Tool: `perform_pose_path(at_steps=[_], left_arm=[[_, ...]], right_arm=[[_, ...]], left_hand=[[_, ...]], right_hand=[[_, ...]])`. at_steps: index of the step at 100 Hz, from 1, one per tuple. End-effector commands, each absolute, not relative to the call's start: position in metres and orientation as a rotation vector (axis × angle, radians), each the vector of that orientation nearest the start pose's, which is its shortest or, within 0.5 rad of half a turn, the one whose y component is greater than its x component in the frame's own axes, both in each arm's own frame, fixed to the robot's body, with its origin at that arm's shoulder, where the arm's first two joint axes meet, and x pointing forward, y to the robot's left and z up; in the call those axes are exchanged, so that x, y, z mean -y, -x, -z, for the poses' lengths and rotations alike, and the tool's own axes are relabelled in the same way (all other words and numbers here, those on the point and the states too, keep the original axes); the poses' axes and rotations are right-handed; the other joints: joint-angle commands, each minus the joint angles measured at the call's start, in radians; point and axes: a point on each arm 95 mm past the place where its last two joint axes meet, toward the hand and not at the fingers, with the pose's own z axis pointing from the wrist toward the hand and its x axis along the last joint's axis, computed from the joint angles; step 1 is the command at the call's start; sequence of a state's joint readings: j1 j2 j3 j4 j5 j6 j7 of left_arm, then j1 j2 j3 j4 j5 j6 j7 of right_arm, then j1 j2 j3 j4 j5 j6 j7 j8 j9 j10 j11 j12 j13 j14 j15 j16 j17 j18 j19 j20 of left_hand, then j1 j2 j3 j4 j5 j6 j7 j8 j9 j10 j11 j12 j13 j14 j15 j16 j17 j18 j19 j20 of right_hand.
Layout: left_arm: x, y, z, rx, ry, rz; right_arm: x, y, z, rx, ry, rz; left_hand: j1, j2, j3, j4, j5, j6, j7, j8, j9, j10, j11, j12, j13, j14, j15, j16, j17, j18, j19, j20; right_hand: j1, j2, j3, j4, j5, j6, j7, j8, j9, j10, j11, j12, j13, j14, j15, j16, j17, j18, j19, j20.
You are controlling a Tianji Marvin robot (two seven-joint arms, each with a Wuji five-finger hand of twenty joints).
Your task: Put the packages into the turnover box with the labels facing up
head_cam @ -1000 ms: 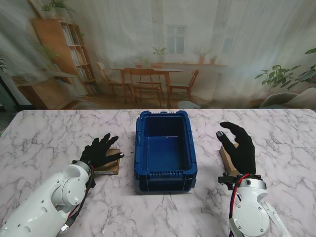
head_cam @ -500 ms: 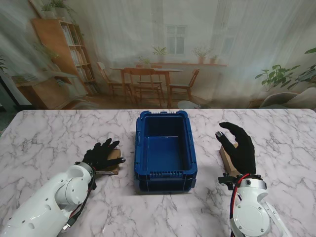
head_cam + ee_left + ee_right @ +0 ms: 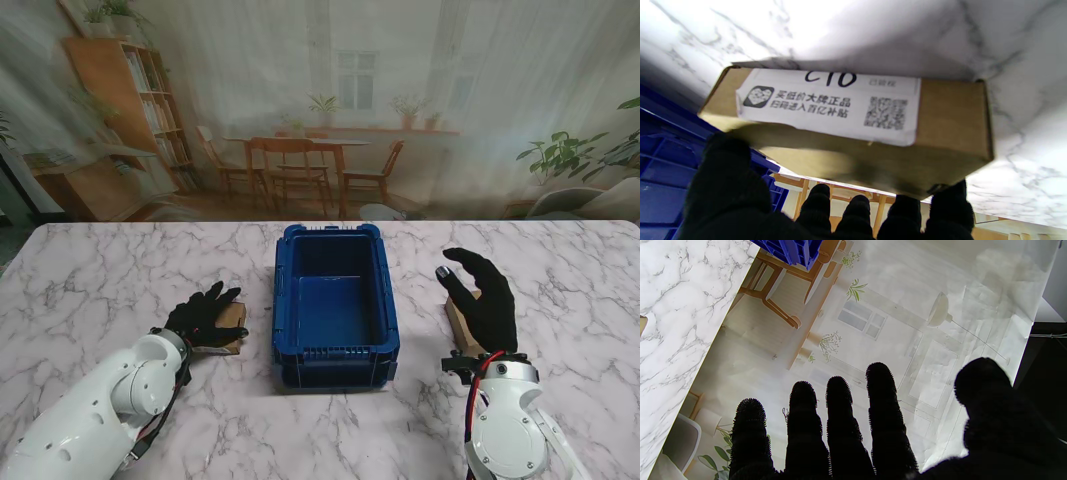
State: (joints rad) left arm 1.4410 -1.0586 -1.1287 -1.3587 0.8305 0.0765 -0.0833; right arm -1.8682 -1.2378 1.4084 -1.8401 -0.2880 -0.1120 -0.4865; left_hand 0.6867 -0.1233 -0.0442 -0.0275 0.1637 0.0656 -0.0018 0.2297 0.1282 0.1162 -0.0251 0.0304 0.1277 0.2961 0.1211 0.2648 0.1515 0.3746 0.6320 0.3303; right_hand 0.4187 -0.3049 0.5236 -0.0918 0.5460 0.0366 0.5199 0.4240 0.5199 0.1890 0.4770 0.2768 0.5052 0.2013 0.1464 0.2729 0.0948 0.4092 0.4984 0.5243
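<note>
Since earlier, our left hand is curling around the labelled cardboard package; our right hand is hovering spread, holding nothing. Blue turnover box is sitting unfilled.

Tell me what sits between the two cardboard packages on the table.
The blue turnover box, open and empty, stands between the left package and the right package, with bare marble either side; the stand view shows it.

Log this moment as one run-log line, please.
left hand: closing on left package, label visible | right hand: open over right package | turnover box: no packages inside
</note>
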Motion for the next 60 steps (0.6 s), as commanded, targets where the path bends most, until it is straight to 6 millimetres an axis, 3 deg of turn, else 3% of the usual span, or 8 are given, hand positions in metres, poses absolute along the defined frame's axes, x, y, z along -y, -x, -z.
perform_pose_path(at_steps=[1, 28, 31, 37, 48, 60], left_arm=[[-0.0459, -0.4226, 0.3907, -1.598, 1.526, 1.197], [-0.0468, -0.4217, 0.3904, -1.629, 1.505, 1.157], [-0.0470, -0.4216, 0.3904, -1.634, 1.502, 1.152], [-0.0462, -0.4206, 0.3909, -1.626, 1.514, 1.155], [-0.0439, -0.4190, 0.3911, -1.601, 1.550, 1.162], [-0.0420, -0.4180, 0.3904, -1.608, 1.558, 1.153]], right_arm=[[0.0335, -0.3320, 0.2876, 0.415, 2.262, 2.808], [0.0335, -0.3320, 0.2875, 0.412, 2.261, 2.810], [0.0336, -0.3320, 0.2875, 0.411, 2.261, 2.811], [0.0337, -0.3320, 0.2875, 0.411, 2.261, 2.813], [0.0336, -0.3320, 0.2875, 0.411, 2.260, 2.814], [0.0337, -0.3319, 0.2875, 0.411, 2.261, 2.813]], left_hand=[[0.099, -0.049, 0.034, 0.023, 0.006, -0.022, -0.005, 0.011, -0.049, 0.012, -0.014, -0.018, 0.026, 0.003, 0.021, 0.014, 0.027, 0.014, 0.043, 0.022], [0.217, -0.093, 0.036, 0.054, 0.013, -0.023, -0.007, 0.008, -0.050, 0.023, -0.014, -0.018, 0.056, -0.001, 0.036, 0.035, 0.054, -0.049, 0.099, 0.045], [0.192, -0.094, 0.025, 0.052, 0.009, -0.023, -0.009, 0.007, -0.050, 0.021, -0.014, -0.018, 0.055, -0.003, 0.035, 0.036, 0.051, -0.050, 0.099, 0.046], [0.058, -0.081, 0.021, 0.029, -0.001, -0.017, -0.009, 0.001, -0.050, 0.021, -0.014, -0.018, 0.048, -0.002, 0.028, 0.041, 0.039, -0.025, 0.095, 0.044], [-0.039, -0.068, 0.013, 0.013, -0.006, -0.012, -0.009, 0.001, -0.049, 0.015, -0.014, -0.018, 0.035, -0.004, 0.013, 0.035, 0.012, 0.024, 0.069, 0.032], [-0.089, -0.032, 0.009, 0.007, -0.009, -0.004, -0.009, 0.001, -0.049, 0.013, -0.014, -0.018, 0.031, -0.004, 0.008, 0.032, -0.002, 0.043, 0.055, 0.026]], right_hand=[[0.017, 0.033, -0.014, 0.021, 0.016, -0.003, -0.009, -0.009, 0.009, 0.003, 0.012, 0.003, 0.009, 0.005, 0.036, 0.019, 0.007, -0.001, -0.021, 0.019], [0.017, 0.031, -0.014, 0.022, 0.017, -0.002, -0.009, -0.007, 0.010, 0.001, 0.014, 0.004, 0.006, 0.004, 0.040, 0.020, 0.008, -0.001, -0.029, 0.031], [0.018, 0.032, -0.013, 0.022, 0.017, -0.002, -0.009, -0.007, 0.010, 0.002, 0.014, 0.004, 0.006, 0.005, 0.040, 0.020, 0.008, -0.001, -0.030, 0.032], [0.018, 0.033, -0.013, 0.022, 0.017, -0.003, -0.009, -0.007, 0.010, 0.002, 0.014, 0.005, 0.006, 0.006, 0.041, 0.020, 0.007, -0.001, -0.032, 0.035], [0.018, 0.032, -0.014, 0.021, 0.017, -0.002, -0.009, -0.006, 0.009, 0.000, 0.014, 0.004, 0.006, 0.003, 0.042, 0.019, 0.008, -0.001, -0.035, 0.040], [0.018, 0.032, -0.013, 0.022, 0.018, -0.002, -0.008, -0.005, 0.010, 0.000, 0.015, 0.005, 0.006, 0.005, 0.043, 0.019, 0.007, -0.002, -0.039, 0.044]])
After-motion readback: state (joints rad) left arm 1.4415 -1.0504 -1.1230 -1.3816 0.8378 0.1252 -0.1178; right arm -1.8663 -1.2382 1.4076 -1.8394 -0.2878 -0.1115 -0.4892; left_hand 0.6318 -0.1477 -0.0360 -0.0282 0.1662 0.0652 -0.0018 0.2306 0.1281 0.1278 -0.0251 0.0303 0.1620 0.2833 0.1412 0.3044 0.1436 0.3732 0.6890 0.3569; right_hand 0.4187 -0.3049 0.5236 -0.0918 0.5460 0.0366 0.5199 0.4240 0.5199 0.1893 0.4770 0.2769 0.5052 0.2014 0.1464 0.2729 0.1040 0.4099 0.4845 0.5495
